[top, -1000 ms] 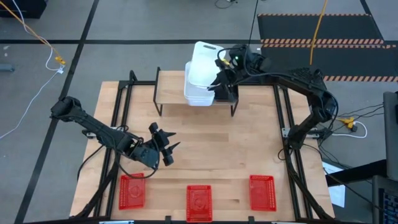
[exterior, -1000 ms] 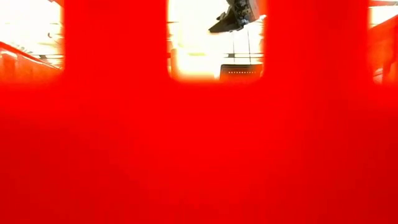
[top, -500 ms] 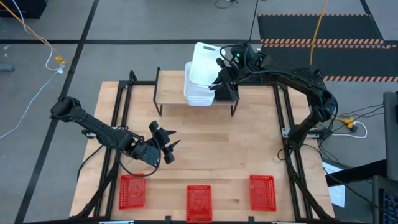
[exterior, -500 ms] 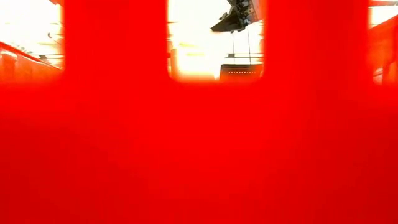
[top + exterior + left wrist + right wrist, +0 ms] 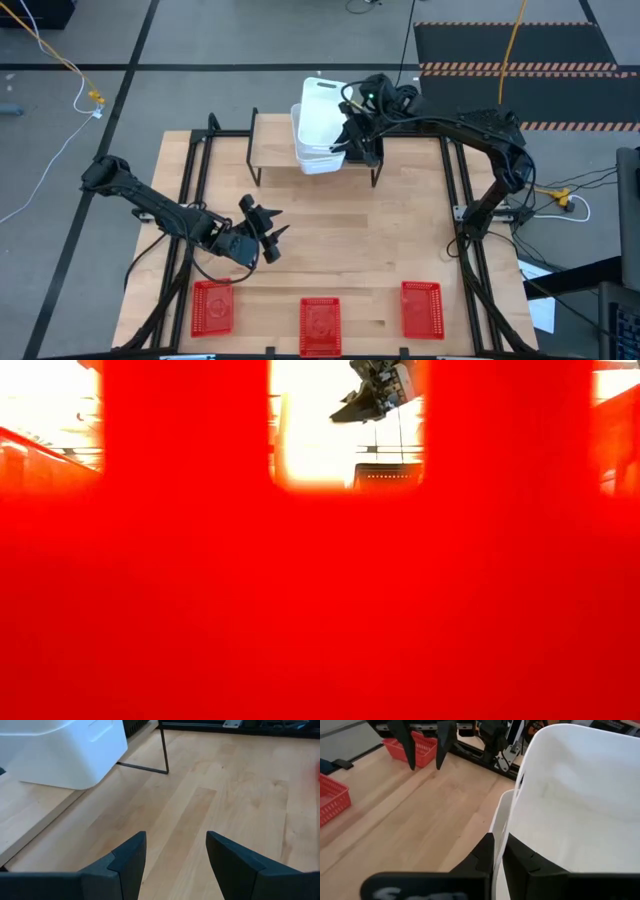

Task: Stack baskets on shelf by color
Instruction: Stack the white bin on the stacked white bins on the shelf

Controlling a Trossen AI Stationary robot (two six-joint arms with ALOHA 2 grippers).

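High view: right gripper (image 5: 345, 140) pinching rim of tilted white rounded plastic basket (image 5: 322, 108), held over second white basket (image 5: 318, 158) resting on light wood shelf (image 5: 274, 140) at far table edge. Left gripper (image 5: 274, 233) hovering above bare wooden tabletop (image 5: 360, 240), fingers spread, holding nothing. Three red mesh baskets (image 5: 320, 325) lined along near edge (one blocking low view almost entirely).

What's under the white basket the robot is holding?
Another white basket sits under the held white basket, on the shelf. The right tool pinches the top one's wall. Anything inside the lower one is hidden.
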